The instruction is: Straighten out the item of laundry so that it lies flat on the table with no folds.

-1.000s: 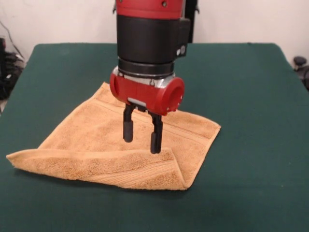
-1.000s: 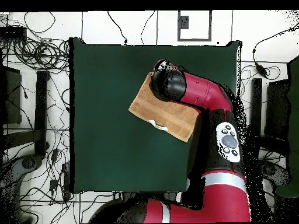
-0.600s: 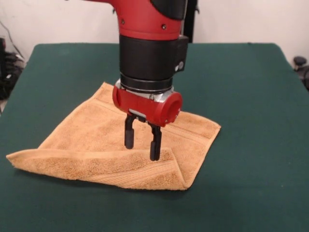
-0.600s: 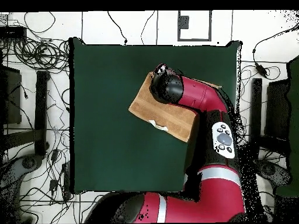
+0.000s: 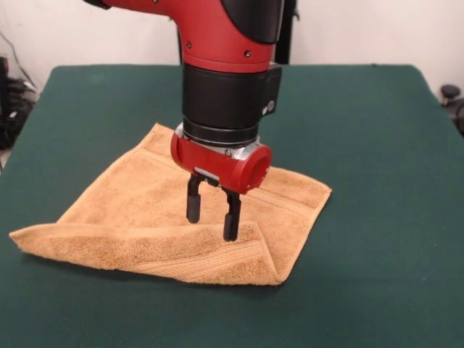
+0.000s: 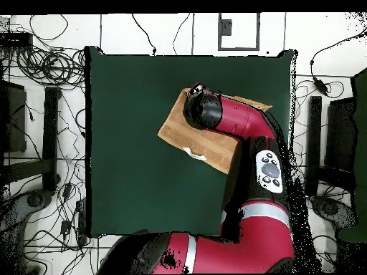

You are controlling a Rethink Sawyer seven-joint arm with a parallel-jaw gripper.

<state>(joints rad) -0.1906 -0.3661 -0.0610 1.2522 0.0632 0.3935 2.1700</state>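
The tabletop (image 5: 377, 145) is a large rectangle covered in dark green cloth. The red and black arm (image 5: 228, 65) descends from 12 o'clock in the front view; in the overhead view it enters from 6 o'clock and covers part of the towel.

The towel (image 5: 130, 210) is orange-tan terry and lies on the tabletop left of centre in the front view, toward 8 o'clock. It is not flat: the near edge is doubled over into a thick band running from the 9 o'clock corner to the 5 o'clock corner. A woven border band crosses the right-hand portion. In the overhead view a small white tag (image 6: 191, 151) shows at the towel's 6 o'clock edge.

The gripper (image 5: 212, 220) points straight down over the towel, its two black fingers (image 5: 193, 204) set wide apart with nothing between them. The tips stand just above the upper edge of the folded band; contact cannot be determined.
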